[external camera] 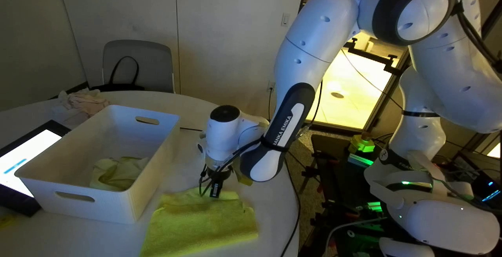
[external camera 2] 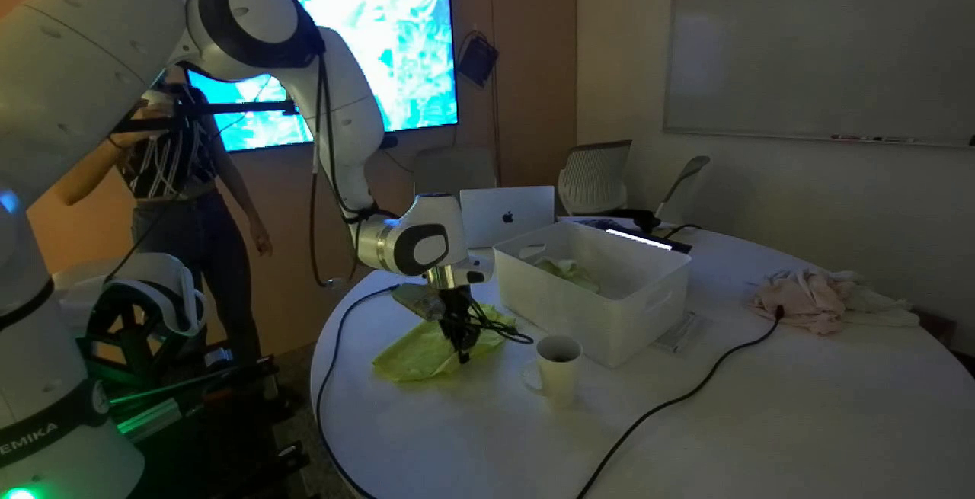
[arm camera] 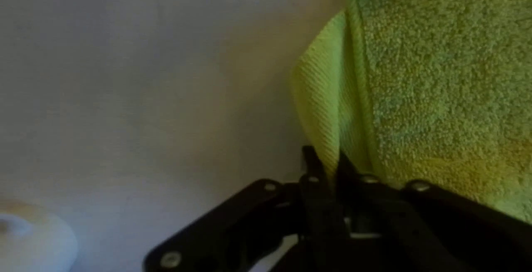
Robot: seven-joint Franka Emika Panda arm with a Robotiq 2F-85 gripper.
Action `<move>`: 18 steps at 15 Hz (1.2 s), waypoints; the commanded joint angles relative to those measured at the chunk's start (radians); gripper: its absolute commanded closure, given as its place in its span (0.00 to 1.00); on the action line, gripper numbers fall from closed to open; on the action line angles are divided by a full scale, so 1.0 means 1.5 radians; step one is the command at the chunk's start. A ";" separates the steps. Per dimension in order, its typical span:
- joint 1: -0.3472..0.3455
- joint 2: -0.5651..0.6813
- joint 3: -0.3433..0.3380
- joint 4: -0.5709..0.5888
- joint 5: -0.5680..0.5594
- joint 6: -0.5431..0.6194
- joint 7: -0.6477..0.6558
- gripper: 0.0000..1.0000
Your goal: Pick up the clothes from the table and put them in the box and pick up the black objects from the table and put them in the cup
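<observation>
Within hand [arm camera: 327, 160], nubby yellow towel [arm camera: 440, 85], edge pinched

In an exterior view, a pale wall [external camera: 227, 41] stands toward twelve o'clock, a grey chair [external camera: 153, 64] at ten, a light switch [external camera: 285, 19] toward one and a yellow-lit opening [external camera: 347, 82] at two. In an exterior view, a bright screen [external camera 2: 392, 49] hangs at eleven o'clock, a whiteboard [external camera 2: 823, 42] at two, dark floor [external camera 2: 297, 364] shows at eight, and the round-edged bench [external camera 2: 685, 446] spreads toward five.

Arm [external camera: 302, 57] reads “ANKA EMIKA” [external camera: 283, 130]; laptop [external camera 2: 486, 217] bears Apple logo [external camera 2: 508, 217].
</observation>
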 commanded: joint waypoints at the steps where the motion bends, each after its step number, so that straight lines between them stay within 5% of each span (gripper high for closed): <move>1: -0.002 -0.108 -0.003 -0.061 -0.028 -0.043 -0.027 0.89; 13: -0.075 -0.342 0.067 -0.080 -0.073 -0.222 -0.097 0.89; 18: -0.108 -0.359 0.100 -0.083 -0.058 -0.243 -0.111 0.89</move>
